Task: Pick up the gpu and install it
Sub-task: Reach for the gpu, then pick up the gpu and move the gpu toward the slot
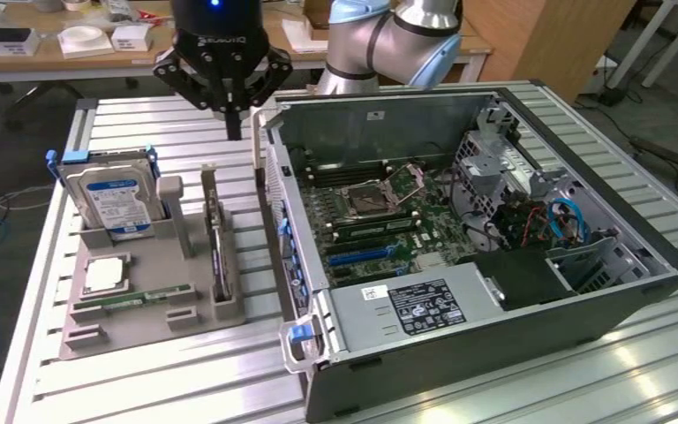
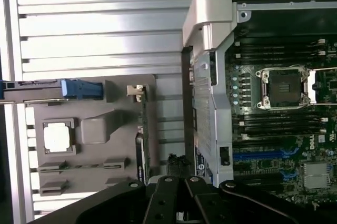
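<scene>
The gpu (image 1: 215,240) stands on its long edge in a slot of the grey holder tray (image 1: 151,322), its silvery bracket end toward the back of the table. The wrist view looks down on its thin edge (image 2: 141,148) with the bracket (image 2: 138,92) at one end. My gripper (image 1: 236,124) hangs above the table beside the tray, between it and the open computer case (image 1: 493,336). Its fingers are shut together and hold nothing. The gripper (image 2: 176,187) shows as dark linkages in the wrist view. A blue expansion slot (image 1: 357,256) lies on the motherboard.
The tray also holds an upright silver hard drive with a blue label (image 1: 116,199), a processor chip (image 1: 106,276) and a green RAM stick (image 1: 139,299). The case's raised side wall (image 1: 278,203) stands close beside the tray. A workbench with boxes (image 1: 80,40) is behind.
</scene>
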{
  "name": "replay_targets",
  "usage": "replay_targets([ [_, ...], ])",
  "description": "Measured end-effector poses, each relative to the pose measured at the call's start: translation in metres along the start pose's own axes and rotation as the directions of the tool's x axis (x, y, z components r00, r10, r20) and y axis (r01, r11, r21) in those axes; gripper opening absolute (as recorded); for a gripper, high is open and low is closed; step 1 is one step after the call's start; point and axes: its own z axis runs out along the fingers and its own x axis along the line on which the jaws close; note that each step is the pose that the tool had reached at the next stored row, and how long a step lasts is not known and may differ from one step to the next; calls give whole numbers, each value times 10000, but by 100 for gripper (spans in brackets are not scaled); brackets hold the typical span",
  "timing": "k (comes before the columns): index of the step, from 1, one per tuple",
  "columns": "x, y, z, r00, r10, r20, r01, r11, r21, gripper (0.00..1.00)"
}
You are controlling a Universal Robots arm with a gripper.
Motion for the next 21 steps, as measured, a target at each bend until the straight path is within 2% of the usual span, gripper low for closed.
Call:
replay_targets([
  [13,522,-41,-14,10000,0,0,0,10000,0,10],
  [21,547,-44,-15,10000,-1,0,1,10000,0,10],
])
